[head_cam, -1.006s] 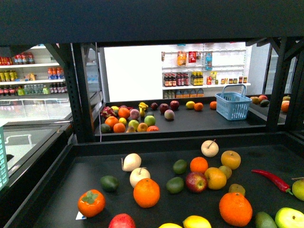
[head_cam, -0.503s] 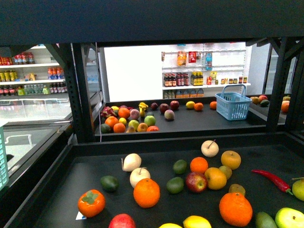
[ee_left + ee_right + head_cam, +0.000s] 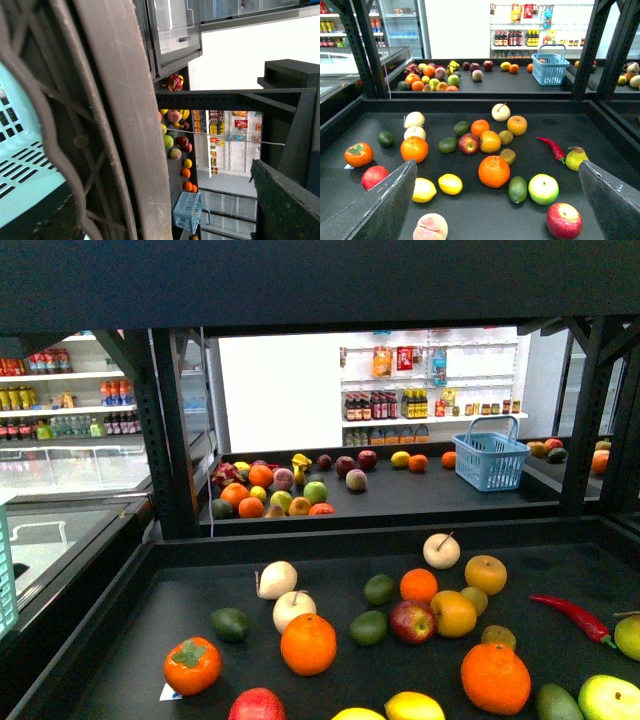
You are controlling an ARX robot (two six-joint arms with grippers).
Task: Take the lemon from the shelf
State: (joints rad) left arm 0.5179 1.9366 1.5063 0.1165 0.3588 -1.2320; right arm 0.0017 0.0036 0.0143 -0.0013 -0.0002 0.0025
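Observation:
The lemon (image 3: 423,190), pale yellow and oval, lies on the shelf's black deck (image 3: 470,220) near the front, partly behind one finger (image 3: 385,210) of my right gripper (image 3: 497,167). That gripper hangs open above the fruit with nothing between its fingers. A deeper golden lemon (image 3: 450,184) lies right beside the pale one. In the front view two yellow lemons (image 3: 414,706) show at the bottom edge, and neither arm appears. My left gripper (image 3: 205,170) is open and empty, close to a turquoise basket (image 3: 25,150), off to the shelf's left side.
Around the lemon lie a large orange (image 3: 494,171), a lime (image 3: 518,189), a green-white apple (image 3: 543,188), a peach (image 3: 430,227) and a red chilli (image 3: 551,147). Black posts (image 3: 170,440) frame the deck. A blue basket (image 3: 491,461) and more fruit sit on the rear deck.

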